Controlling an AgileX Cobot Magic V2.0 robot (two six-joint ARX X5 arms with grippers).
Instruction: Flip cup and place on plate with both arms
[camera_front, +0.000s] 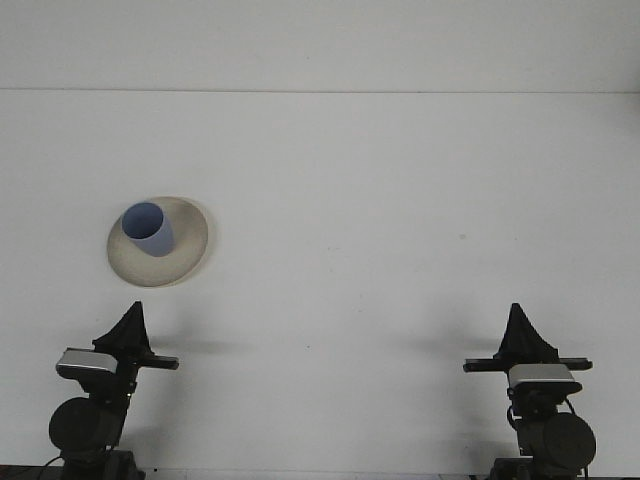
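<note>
On the counter's left half, forward of the left tool (133, 322) and far from the right tool (522, 335): blue cup (149, 229) standing mouth-up on plate (190, 240); tool openings impossible to tell.

A plain white counter (400, 200) fills the view. One cream plate (185, 255) lies flat on it, ahead of the left claw (130, 325) and slightly to its right, well apart from the right claw (520, 325), far off to that claw's left.
</note>
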